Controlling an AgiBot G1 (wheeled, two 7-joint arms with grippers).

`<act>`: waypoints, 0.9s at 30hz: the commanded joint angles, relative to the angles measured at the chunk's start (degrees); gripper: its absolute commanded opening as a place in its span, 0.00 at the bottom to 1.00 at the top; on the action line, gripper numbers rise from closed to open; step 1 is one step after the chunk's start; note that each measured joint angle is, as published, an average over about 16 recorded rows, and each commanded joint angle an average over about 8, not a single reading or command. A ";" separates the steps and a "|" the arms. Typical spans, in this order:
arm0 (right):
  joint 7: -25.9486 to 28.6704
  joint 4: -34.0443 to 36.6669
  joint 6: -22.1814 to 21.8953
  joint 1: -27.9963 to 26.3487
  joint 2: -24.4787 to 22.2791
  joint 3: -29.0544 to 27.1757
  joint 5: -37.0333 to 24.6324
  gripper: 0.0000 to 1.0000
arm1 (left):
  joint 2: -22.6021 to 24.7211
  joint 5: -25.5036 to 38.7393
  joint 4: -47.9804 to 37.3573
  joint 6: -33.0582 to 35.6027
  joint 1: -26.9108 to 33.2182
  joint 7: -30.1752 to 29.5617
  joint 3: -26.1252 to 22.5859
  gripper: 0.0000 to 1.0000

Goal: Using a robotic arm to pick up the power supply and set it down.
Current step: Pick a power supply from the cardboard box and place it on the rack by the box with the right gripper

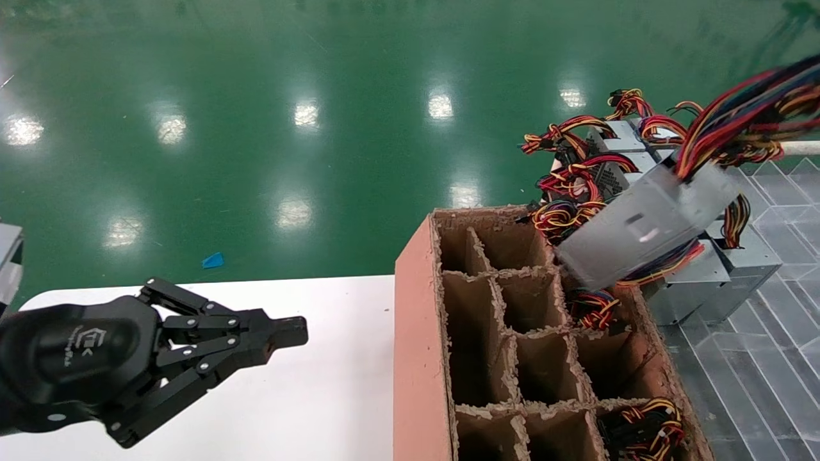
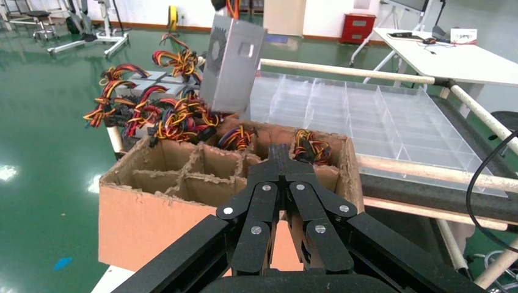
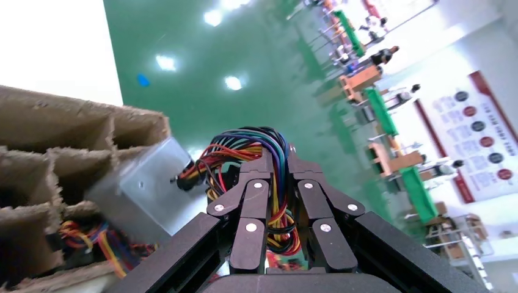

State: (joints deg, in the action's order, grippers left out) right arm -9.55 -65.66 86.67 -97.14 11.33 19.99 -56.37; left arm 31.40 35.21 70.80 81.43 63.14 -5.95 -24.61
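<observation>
The power supply [image 1: 647, 230], a silver-grey metal box, hangs tilted in the air over the far right corner of the brown cardboard divider box [image 1: 416, 333]. Its bundle of coloured wires [image 1: 743, 118] runs up and out of the head view at the top right. In the right wrist view my right gripper [image 3: 278, 160] is shut on that wire bundle [image 3: 256, 143], and the power supply [image 3: 143, 195] dangles beyond the fingers. The left wrist view shows the same power supply [image 2: 232, 64] above the divider box [image 2: 159, 223]. My left gripper [image 1: 288, 333] [image 2: 280, 152] is shut and holds nothing, low over the white table.
More power supplies [image 1: 724, 275] with tangled wires lie piled behind and right of the box. Wire bundles fill two box cells [image 1: 592, 307] [image 1: 644, 426]. A clear plastic divider tray [image 1: 769, 358] sits at the right. The white table [image 1: 320, 384] lies left of the box, green floor beyond.
</observation>
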 commanded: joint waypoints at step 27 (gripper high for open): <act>-3.97 12.54 2.03 5.16 -12.69 0.70 5.82 0.00 | 0.00 0.00 0.00 0.00 0.00 0.00 0.00 0.00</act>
State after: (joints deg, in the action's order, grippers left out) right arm -13.12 -53.73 88.44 -91.80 -1.09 20.95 -51.10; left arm 31.40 35.21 70.80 81.43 63.14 -5.95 -24.61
